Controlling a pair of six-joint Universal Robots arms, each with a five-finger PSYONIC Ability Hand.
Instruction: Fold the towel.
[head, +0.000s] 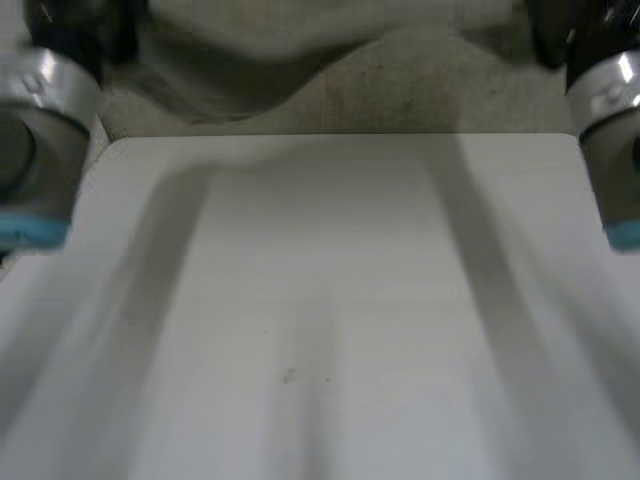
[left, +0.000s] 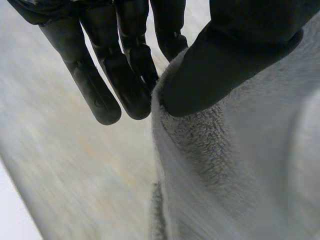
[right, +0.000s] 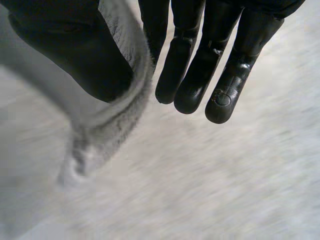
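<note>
Grey towel (left: 235, 165) was pinched thumb-to-fingers by left robot hand (left: 235, 55) and right robot hand (right: 75, 55), probably holding an edge taut above the counter (head: 330, 300) at the top of the frame for folding.

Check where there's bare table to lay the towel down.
The white table is bare across its whole middle, from its far edge forward, between the left arm and right arm. The only crowding is at the hands: the left hand and right hand each pinch the grey towel between thumb and fingers.
</note>
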